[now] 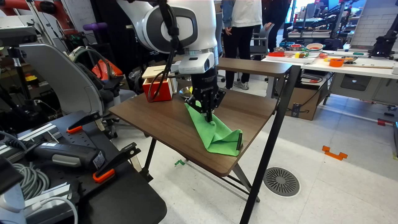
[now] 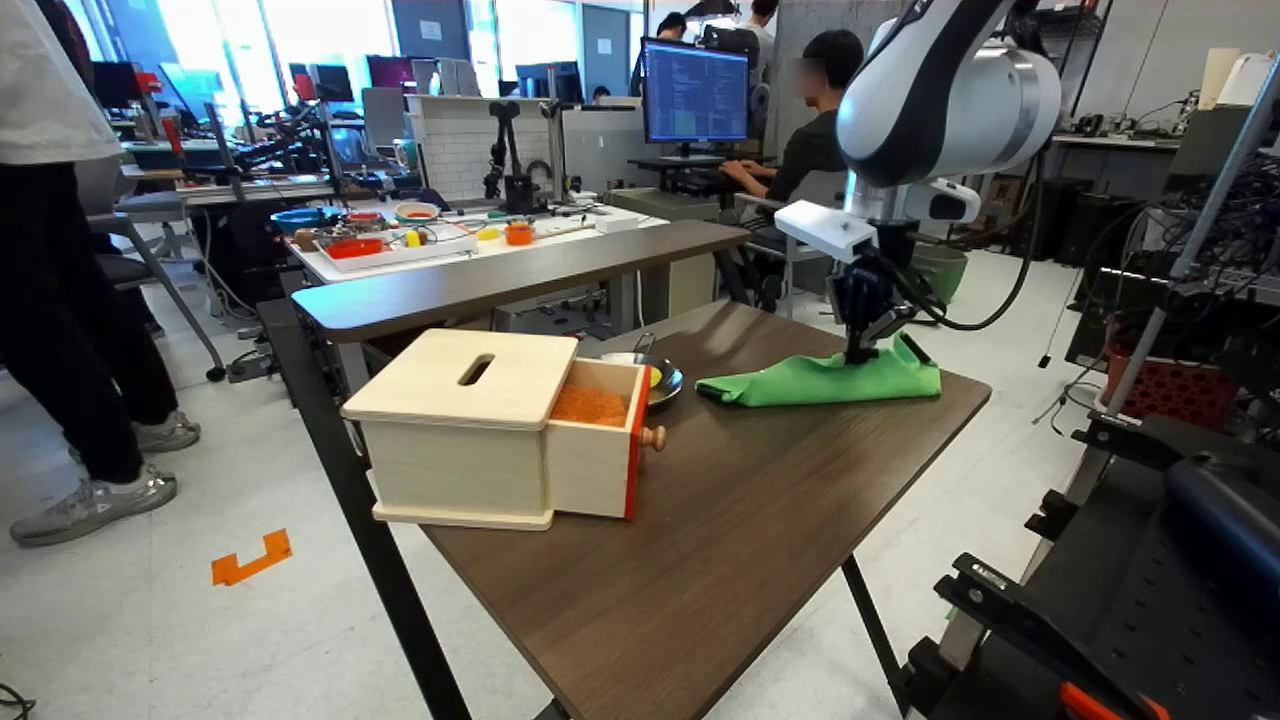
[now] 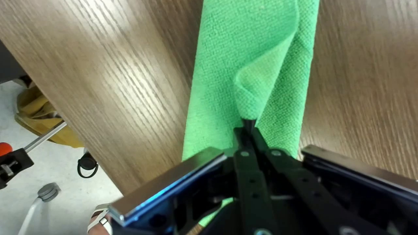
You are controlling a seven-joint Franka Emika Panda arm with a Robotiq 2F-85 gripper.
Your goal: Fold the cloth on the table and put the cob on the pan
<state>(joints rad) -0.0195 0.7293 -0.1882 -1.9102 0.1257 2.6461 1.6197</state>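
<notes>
The green cloth with black edge strips lies as a long, partly folded strip on the brown table; it also shows in an exterior view. In the wrist view a narrow flap of the cloth rises to my fingertips. My gripper is shut on a raised fold of the cloth, low over the table; it also shows in both exterior views. The small pan stands beside the wooden box and also shows in an exterior view. A yellow thing lies in it; I cannot tell whether it is the cob.
A wooden box stands on the table, its red-fronted drawer open with orange stuff inside. A raised shelf runs along one table side. A black cart with tools stands near the table.
</notes>
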